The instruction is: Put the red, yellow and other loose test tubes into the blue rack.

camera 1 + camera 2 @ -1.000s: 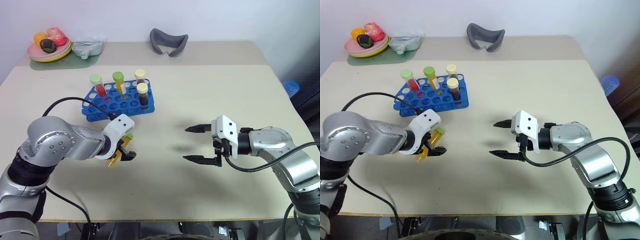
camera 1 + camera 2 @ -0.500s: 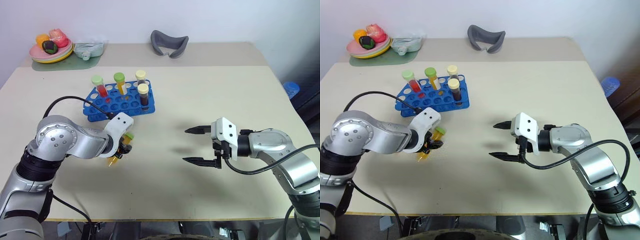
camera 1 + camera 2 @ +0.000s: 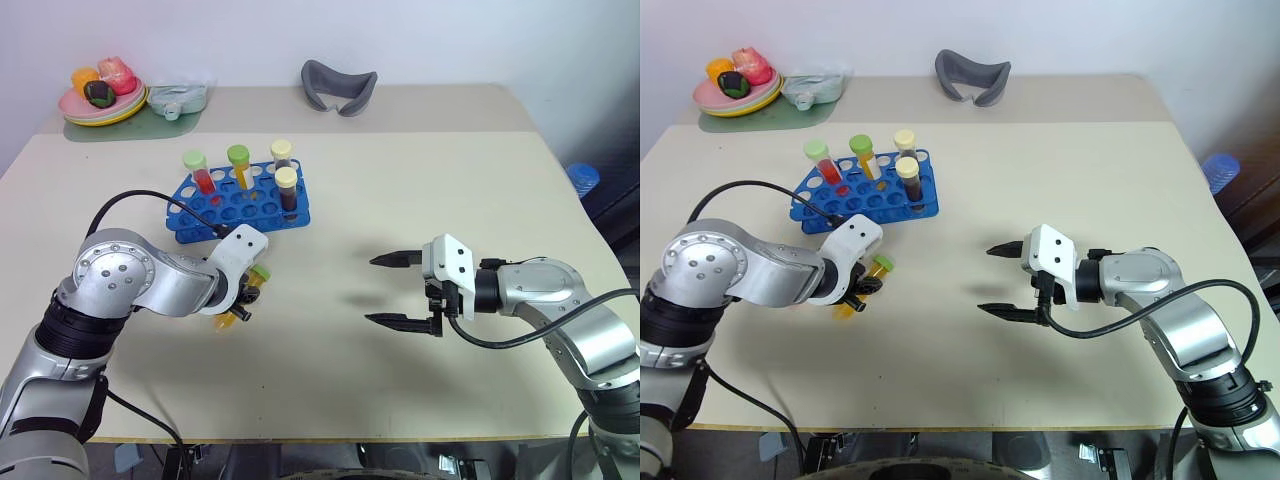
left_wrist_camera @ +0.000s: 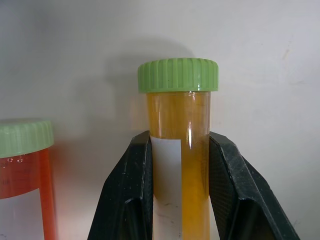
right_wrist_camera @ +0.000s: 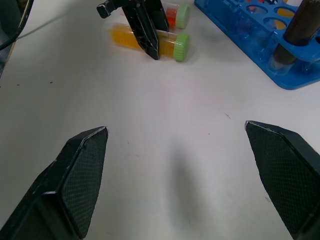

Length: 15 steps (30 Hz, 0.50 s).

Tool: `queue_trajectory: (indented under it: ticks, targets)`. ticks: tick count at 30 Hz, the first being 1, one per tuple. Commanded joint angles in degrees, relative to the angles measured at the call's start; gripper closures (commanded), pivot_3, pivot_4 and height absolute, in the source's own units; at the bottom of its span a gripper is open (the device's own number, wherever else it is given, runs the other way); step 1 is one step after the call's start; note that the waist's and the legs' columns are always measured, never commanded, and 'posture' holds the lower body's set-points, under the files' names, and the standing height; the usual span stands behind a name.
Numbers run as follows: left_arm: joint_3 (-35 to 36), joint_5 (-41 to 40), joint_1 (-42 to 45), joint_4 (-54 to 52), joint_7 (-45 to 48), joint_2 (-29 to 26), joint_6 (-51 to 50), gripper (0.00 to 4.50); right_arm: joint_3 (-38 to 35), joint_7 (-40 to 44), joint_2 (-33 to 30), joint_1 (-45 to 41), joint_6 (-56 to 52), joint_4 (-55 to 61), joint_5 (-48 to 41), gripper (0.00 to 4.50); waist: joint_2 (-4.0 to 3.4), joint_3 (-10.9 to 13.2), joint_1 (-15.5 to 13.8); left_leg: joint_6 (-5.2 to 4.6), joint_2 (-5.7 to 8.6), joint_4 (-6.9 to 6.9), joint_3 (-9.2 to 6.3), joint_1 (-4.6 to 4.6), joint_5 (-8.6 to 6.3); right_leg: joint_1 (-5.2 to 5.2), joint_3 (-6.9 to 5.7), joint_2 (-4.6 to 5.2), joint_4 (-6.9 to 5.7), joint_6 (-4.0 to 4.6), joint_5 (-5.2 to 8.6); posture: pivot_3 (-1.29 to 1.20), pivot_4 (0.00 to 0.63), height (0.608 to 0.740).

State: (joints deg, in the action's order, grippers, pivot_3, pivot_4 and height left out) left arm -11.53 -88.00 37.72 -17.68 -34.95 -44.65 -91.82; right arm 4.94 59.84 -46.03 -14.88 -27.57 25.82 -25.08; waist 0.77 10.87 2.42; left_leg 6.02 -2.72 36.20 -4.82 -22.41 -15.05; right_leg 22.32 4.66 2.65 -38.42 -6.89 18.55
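Yellow tube (image 4: 178, 150) clamped lying flat in left gripper (image 4: 178, 190); red tube (image 4: 22, 175) lying alongside, not touching.

Lab-style test bench: blue plastic test-tube rack (image 3: 240, 205) holding capped tubes, plain beige tabletop (image 3: 420, 190), white wall.
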Motion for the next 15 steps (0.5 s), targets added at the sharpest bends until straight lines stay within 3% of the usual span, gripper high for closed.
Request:
queue_trajectory:
  ticks: [1,5,9,12,15]
  targets:
    - [0.98,5.86,0.09,-5.58,4.29,-0.98,1.98,3.62,-1.05,-0.04,-0.08,-0.57,0.90,2.20,-0.53,0.00,0.02,0.01,0.01,0.01,0.00,0.00,0.00,-0.01,0.00,0.01,0.00,0.00,0.00,0.00,0.00,0.00,0.150,0.740]
    - [2.07,18.03,-4.06,-12.56,15.97,-4.52,11.85,3.62,-1.11,-0.09,-0.09,-0.39,0.91,2.17,-0.54,0.00,0.02,0.01,0.11,0.31,0.00,-0.05,0.02,-0.03,0.17,0.02,0.00,-0.01,0.08,0.00,0.00,0.00,0.150,0.740]
    - [3.28,37.51,-14.76,-18.40,31.39,-8.72,36.33,3.62,-1.07,-0.32,0.08,-0.30,0.78,2.26,-0.64,0.00,0.00,0.02,-0.03,0.34,-0.01,-0.13,0.06,-0.04,0.18,0.08,0.01,-0.03,0.11,0.01,0.00,0.00,0.150,0.740]
    - [12.08,44.17,-25.95,-16.09,38.17,-0.94,55.23,3.62,-0.73,-0.73,0.53,-0.57,0.72,2.08,-0.58,0.00,0.01,0.03,-0.23,0.34,-0.01,-0.16,0.14,-0.04,0.18,0.00,0.02,0.03,0.28,0.02,-0.01,0.00,0.150,0.740]
    - [18.97,46.21,-30.54,-13.03,41.78,6.99,65.41,3.62,-0.71,-1.04,0.78,-0.69,0.62,1.98,-0.76,0.00,0.05,0.04,-0.45,0.26,-0.02,-0.09,0.15,-0.11,0.13,-0.01,-0.01,0.05,0.32,0.02,-0.01,0.00,0.150,0.740]
